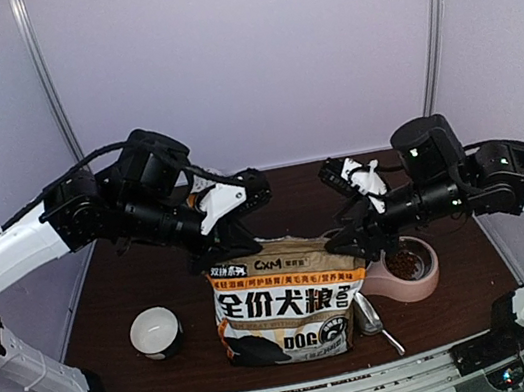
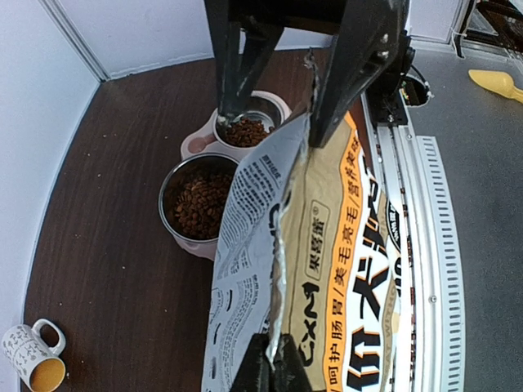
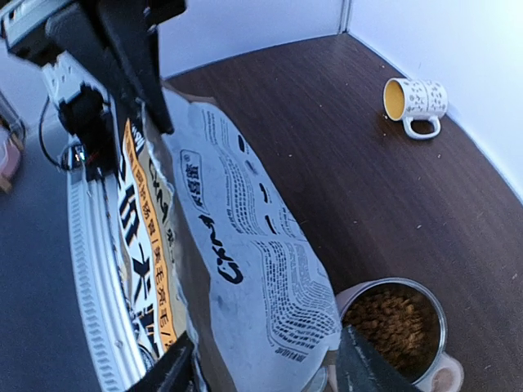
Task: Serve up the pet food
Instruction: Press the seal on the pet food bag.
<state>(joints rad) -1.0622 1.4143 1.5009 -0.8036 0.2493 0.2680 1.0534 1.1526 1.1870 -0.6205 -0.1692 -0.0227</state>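
upright bag (image 1: 285, 298) mid-table just beside the pink double bowl (image 1: 407, 284), open tabletop (image 1: 300, 211) behind, mug (image 1: 155, 333) well apart at the back

Dark wood grain, matt, is seen on the table (image 1: 110, 314). Glossy, crinkled printed plastic is shown on the bag (image 1: 291, 302) at centre. Polished metal is noted on the steel cup (image 2: 174, 186), smooth plastic on the pink holder (image 1: 401, 290). The pet food (image 2: 200, 204) is seen rough and matt. The mug (image 3: 415, 100), at the back, is glazed.

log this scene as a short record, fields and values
bag: upright, mid-table
left gripper: shut on the bag's top edge
right gripper: open, straddling the bag top
pet food: in both steel cups of the pink double bowl
mug: behind the bag, apart from it
scoop: on the table by the bag's right side
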